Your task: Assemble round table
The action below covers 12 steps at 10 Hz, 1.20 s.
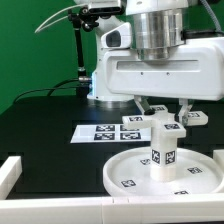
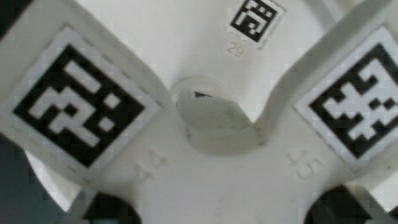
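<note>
Your hand (image 1: 165, 112) hung low over the middle of the bench (image 1: 50, 125), with its two fingers (image 1: 142, 108) spread to either side of the four-armed cross base (image 1: 163, 127). From the exterior view you could not tell whether the pads were pressing on the base or only flanking it, but the fingers had closed on it and gripped it.

The cross base sat on top of the short cylinder leg (image 1: 163, 155), and the leg stood upright at the centre of the large round disc (image 1: 130, 175). The disc lay flat on the bench, rim up, toward the near edge, with small square tags showing on its floor.

Just behind the disc, the marker board (image 1: 103, 132) lay flat on the black surface, toward the exterior view's left of the hand.

In the wrist view you saw the cross base (image 2: 196, 120) very close: two white arms with large square tags, meeting at a notch.
</note>
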Available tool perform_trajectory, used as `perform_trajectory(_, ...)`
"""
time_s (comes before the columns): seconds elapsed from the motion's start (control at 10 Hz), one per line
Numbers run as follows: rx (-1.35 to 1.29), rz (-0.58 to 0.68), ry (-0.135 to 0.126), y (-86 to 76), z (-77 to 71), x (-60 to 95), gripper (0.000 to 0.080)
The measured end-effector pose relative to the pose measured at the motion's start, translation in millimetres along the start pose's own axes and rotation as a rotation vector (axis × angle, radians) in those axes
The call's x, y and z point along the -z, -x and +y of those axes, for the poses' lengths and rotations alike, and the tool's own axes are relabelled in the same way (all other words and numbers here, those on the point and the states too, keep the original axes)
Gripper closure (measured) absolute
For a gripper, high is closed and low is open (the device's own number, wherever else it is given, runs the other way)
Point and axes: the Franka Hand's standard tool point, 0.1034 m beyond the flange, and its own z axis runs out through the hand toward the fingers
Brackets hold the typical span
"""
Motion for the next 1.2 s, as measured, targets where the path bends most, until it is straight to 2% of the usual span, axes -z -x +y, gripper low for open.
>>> perform_trajectory(0.7,-0.419,-0.010,-0.012,-0.7,0.2,0.1,0.0351)
perform_trajectory(1.0,-0.740,-0.012,-0.058,0.2,1.6,-0.9,0.0351)
perform_trajectory(1.2,-0.908,-0.019,-0.078,-0.2,1.5,-0.8,0.0351)
